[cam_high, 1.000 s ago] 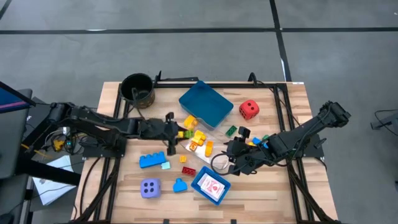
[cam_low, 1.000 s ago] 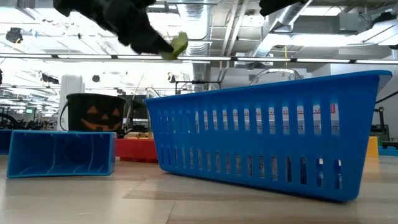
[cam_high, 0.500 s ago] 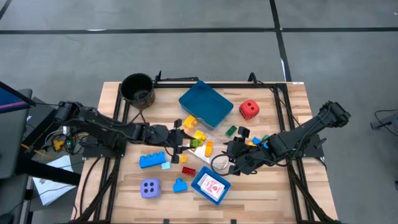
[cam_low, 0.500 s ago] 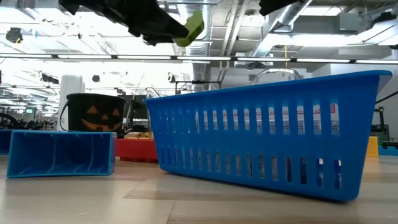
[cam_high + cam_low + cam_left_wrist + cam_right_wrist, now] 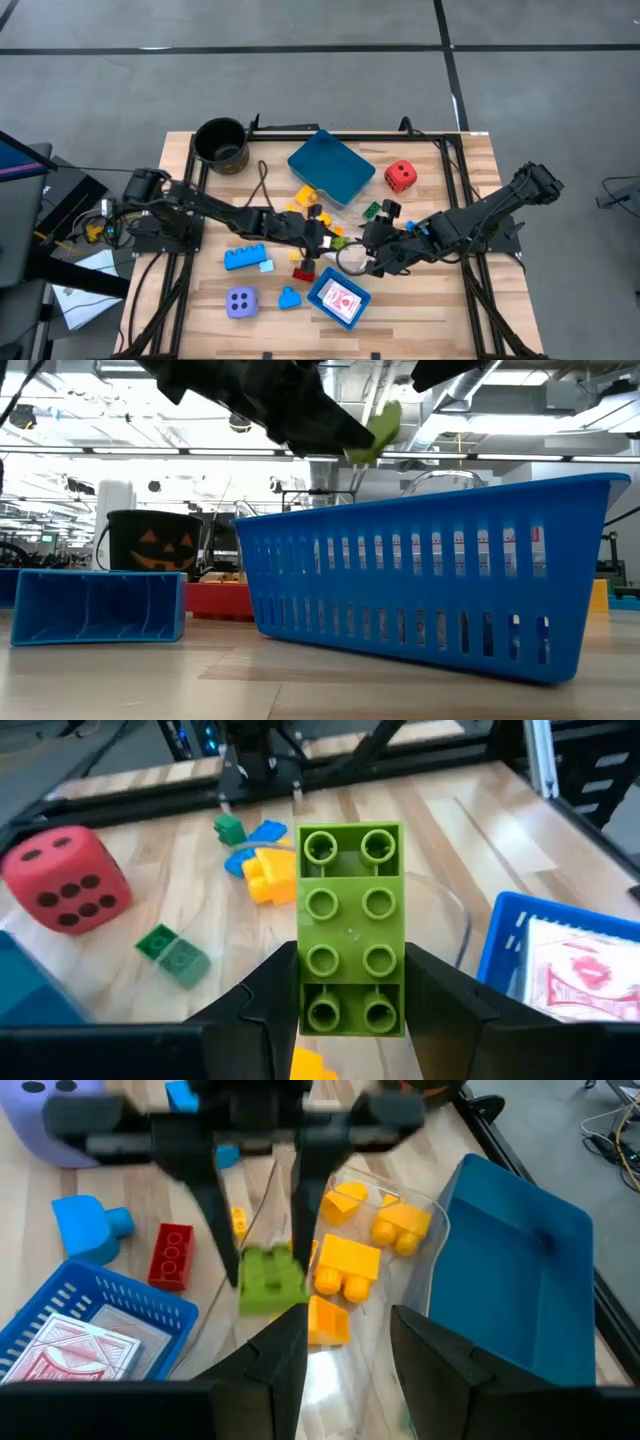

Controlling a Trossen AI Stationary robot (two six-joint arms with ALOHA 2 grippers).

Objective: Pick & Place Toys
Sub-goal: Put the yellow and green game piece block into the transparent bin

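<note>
A dark round pot (image 5: 221, 145) stands far left; the left gripper (image 5: 328, 240) grasps a green brick (image 5: 351, 925) above the table's middle; the tilted blue tray (image 5: 331, 167) looks empty; a small blue basket (image 5: 339, 299) holds a red-printed card (image 5: 343, 301); the right gripper (image 5: 374, 262) hovers nearby, whether it grips I cannot tell.

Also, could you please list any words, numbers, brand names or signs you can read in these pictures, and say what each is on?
No readable words, numbers or brand names.
Red printing on the white cards in the small blue basket: too blurred to read.
Dark dots on the red die: six on the face shown in the left wrist view; no writing.
Dark pot: an orange pumpkin face, no text.
Green brick in the left gripper's fingers: plain studs.
</note>
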